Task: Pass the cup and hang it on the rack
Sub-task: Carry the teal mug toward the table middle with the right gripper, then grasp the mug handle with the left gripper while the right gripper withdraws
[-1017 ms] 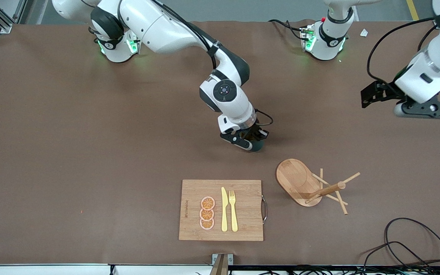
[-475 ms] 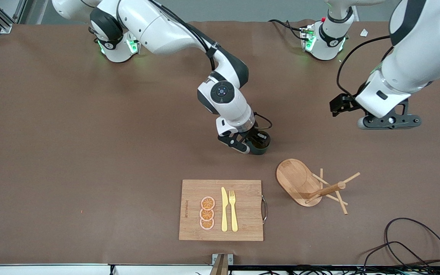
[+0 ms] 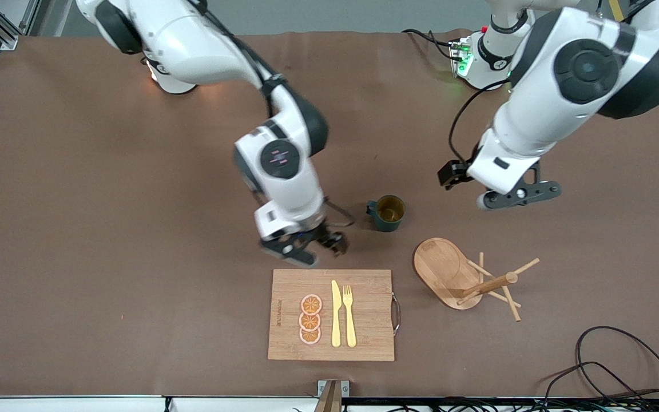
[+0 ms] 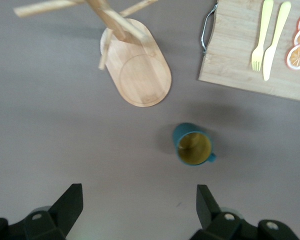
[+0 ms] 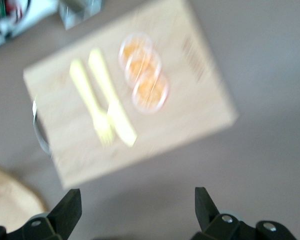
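Brown table (image 3: 106, 229) fills frame. Cup (image 3: 388, 213) upright on bare table just right of frame centre, handle toward frame left. Rack (image 3: 448, 273) stands on table at lower right of cup, apart from it. Bamboo cutting board (image 3: 366, 312) flat on table at lower centre. Black cable (image 3: 621, 357) coiled on table at lower-right corner. Robot bases (image 3: 487, 60) along top edge.
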Tool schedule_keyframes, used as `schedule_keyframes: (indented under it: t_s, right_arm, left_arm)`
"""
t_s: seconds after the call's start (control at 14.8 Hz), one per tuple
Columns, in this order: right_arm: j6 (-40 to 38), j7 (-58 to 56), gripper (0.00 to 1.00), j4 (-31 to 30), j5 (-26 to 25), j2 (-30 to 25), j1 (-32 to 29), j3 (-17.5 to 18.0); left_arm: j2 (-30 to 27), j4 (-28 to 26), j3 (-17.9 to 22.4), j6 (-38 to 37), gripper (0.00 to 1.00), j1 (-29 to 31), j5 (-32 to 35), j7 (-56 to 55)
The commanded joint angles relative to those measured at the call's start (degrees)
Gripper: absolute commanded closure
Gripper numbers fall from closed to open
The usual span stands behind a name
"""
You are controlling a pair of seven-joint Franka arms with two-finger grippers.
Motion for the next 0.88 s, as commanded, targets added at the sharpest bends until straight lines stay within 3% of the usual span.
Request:
schedule_keyframes:
  t_s: [0.0,0.34,0.81]
  right_arm:
    - [-4.41,-12.64,0.00,-3.36,-1.12,-6.07,-8.26,1.37]
    - [-8.73,-22.60,0.00,-9.15,-1.29,-13.19,-20.31,1.28]
    - [-10.49,-44.40,0.00,-21.63,-1.12,-26.46,-30.69,1.37]
  left_arm:
    - [2.34,1.90,0.17,1.91,0.00,-3.90,2.29,-7.56]
    - [7.51,1.90,0.17,7.62,0.00,-12.07,9.30,-24.42]
    - [19.73,1.90,0.26,9.30,0.03,-25.96,29.78,-57.73]
